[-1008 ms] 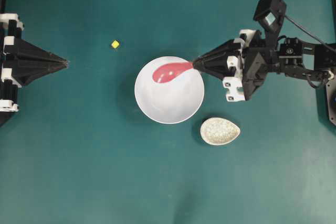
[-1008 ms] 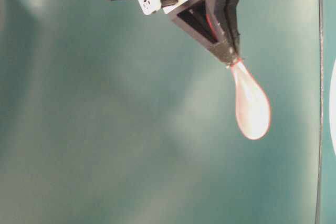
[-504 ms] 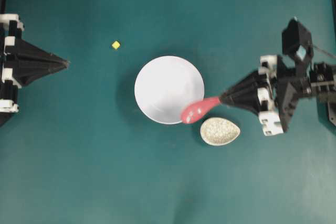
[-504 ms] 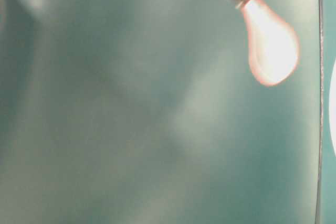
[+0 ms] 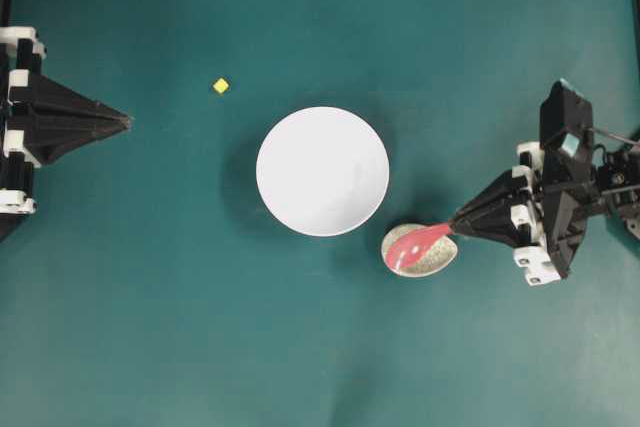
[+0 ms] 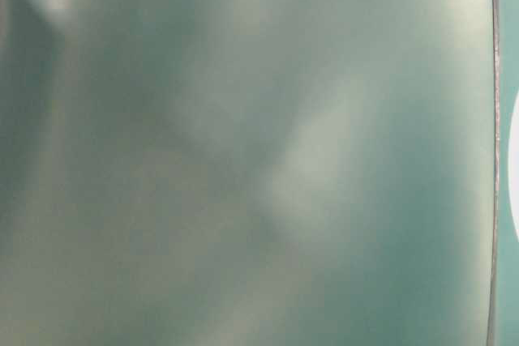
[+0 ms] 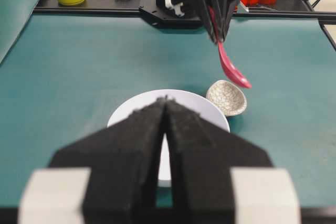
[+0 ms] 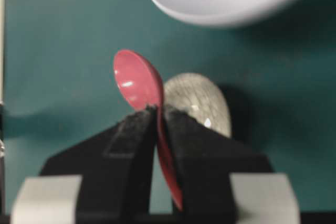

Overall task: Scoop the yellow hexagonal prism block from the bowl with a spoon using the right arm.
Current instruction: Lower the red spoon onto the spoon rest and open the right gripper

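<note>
Right gripper (image 5: 457, 224) clamped the glossy red-pink spoon (image 5: 415, 243) over the speckled teardrop dish (image 5: 432, 261).
The left gripper (image 5: 127, 122) sat closed, empty; the tiny yellow block (image 5: 220, 86) lay outside the white bowl (image 5: 322, 171).

desk (image 5: 150, 297): covered in teal
bowl (image 5: 322, 171): set near the middle
yellow hexagonal prism block (image 5: 220, 86): laid on the desk, apart from the bowl
speckled dish (image 5: 437, 260): placed just beside the bowl
</note>
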Available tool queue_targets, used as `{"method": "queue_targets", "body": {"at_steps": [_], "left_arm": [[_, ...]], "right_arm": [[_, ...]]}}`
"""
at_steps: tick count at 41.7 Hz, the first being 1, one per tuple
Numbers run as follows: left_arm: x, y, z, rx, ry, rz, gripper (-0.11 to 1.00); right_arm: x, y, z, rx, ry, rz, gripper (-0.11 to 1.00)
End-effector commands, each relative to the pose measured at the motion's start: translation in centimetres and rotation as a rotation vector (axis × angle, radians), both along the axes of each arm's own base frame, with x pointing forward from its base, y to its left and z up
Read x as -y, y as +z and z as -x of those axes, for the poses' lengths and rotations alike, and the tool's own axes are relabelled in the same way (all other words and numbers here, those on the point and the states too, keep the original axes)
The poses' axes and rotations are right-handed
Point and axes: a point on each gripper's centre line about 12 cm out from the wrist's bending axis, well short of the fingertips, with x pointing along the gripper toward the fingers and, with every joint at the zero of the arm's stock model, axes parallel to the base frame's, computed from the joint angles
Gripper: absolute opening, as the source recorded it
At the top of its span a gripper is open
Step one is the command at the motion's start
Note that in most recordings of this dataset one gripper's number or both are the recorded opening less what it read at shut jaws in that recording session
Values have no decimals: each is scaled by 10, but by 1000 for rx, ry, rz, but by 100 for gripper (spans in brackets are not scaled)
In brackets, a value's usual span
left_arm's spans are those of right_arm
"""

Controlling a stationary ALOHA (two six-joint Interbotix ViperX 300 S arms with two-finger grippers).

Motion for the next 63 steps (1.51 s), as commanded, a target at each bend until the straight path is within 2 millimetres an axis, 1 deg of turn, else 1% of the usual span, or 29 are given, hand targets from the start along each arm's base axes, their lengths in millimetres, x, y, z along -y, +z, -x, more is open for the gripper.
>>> {"method": "queue_targets", "body": {"at_steps": [1, 5, 12, 19, 29, 32, 39, 43, 48, 54, 63], "left_arm": [[0, 8, -2, 18, 1, -1, 0], [0, 7, -3, 17, 1, -1, 0], [0, 7, -3, 17, 1, -1, 0], [0, 7, -3, 17, 1, 1, 0], [0, 7, -3, 15, 0, -1, 0], [0, 7, -3, 15, 1, -1, 0], [0, 7, -3, 15, 1, -1, 0], [0, 7, -3, 15, 1, -1, 0], [0, 7, -3, 15, 1, -1, 0], [0, 7, -3, 17, 1, -1, 0], [0, 7, -3, 17, 1, -1, 0]], "right_arm": [[-1, -5, 0, 2, -12, -8, 7], [-2, -16, 2, -20, -27, -9, 7], [-5, -31, 1, -47, -38, 0, 7], [-5, -34, 0, -50, -47, -1, 7], [-3, -31, 2, -29, -56, -5, 9], [-2, -29, 3, -22, -59, -6, 15], [-2, -27, 7, -12, -57, -10, 43], [-2, -25, 7, -5, -52, -6, 53], [-2, -21, 8, 11, -41, 3, 53], [-3, -11, 8, 36, -6, 30, 53], [-8, -1, 10, -6, 71, 65, 53]]}}
